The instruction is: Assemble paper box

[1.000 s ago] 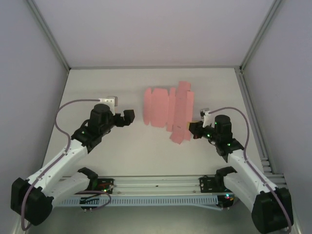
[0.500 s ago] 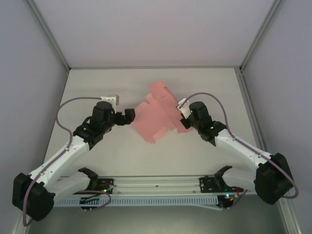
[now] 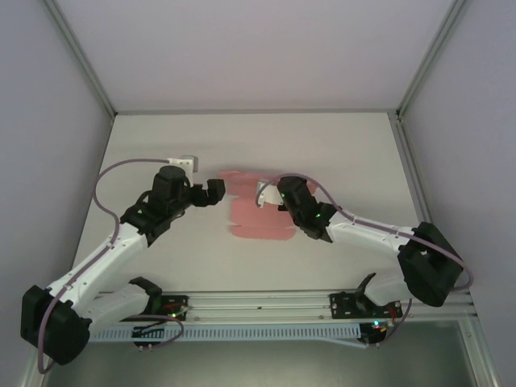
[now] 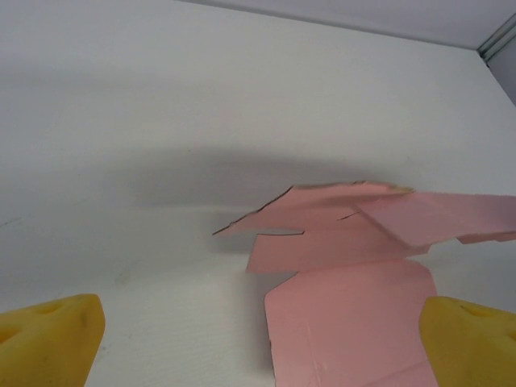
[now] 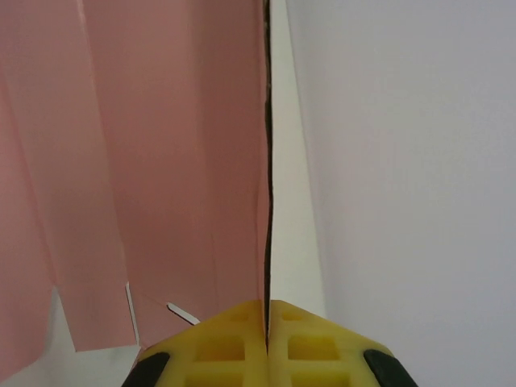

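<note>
**Pink box point(image 3: 254, 216) dragged to mid-table, still unfolded**

Your box is a flat die-cut sheet. Over the last second it has swung round and slid left, and it now lies mid-table point(image 3: 161, 149). The right gripper point(image 3: 266, 196) brought it there, jaws pressed together on one edge, and a flap lifts. The left gripper point(image 3: 213, 192) waits just beside its left end, jaws spread wide. Both arms can likely reach it now, and folding is yet to begin.
</note>
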